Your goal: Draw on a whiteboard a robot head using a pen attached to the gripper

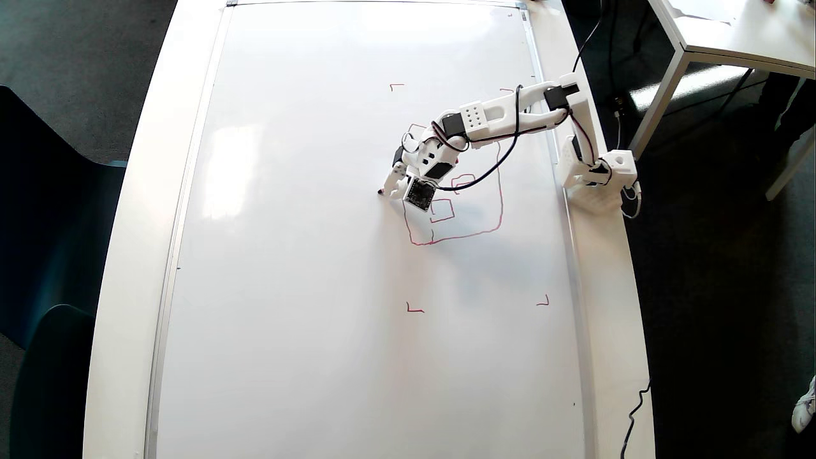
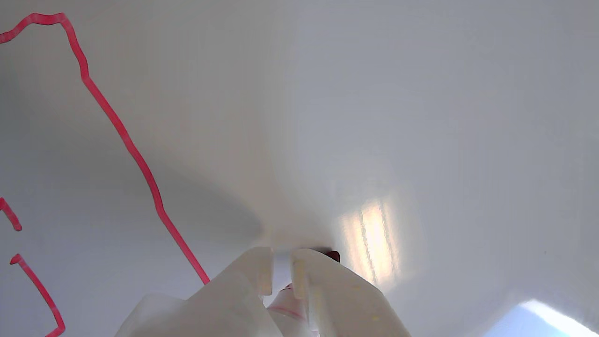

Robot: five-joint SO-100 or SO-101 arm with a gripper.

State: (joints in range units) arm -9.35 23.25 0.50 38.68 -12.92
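Note:
The whiteboard (image 1: 306, 255) fills the table top, and the robot head (image 1: 465, 236) is a thin red outline with small squares inside, partly hidden under the arm. My gripper (image 1: 396, 183) hangs over the outline's left side, shut on the pen (image 1: 386, 189). The pen's red tip points left, just outside the outline. In the wrist view the two white fingers (image 2: 323, 290) stand almost together around the pen (image 2: 286, 304). Its dark red tip (image 2: 333, 255) lies close to the whiteboard (image 2: 374, 117). The robot head line (image 2: 135, 154) runs diagonally on the left.
Red corner ticks (image 1: 414, 310) mark a rectangle around the drawing. The arm's base (image 1: 599, 175) is clamped at the board's right edge, with a black cable looping over the drawing. A white-legged desk (image 1: 733, 38) stands at the upper right, and a dark chair (image 1: 38, 255) at the left.

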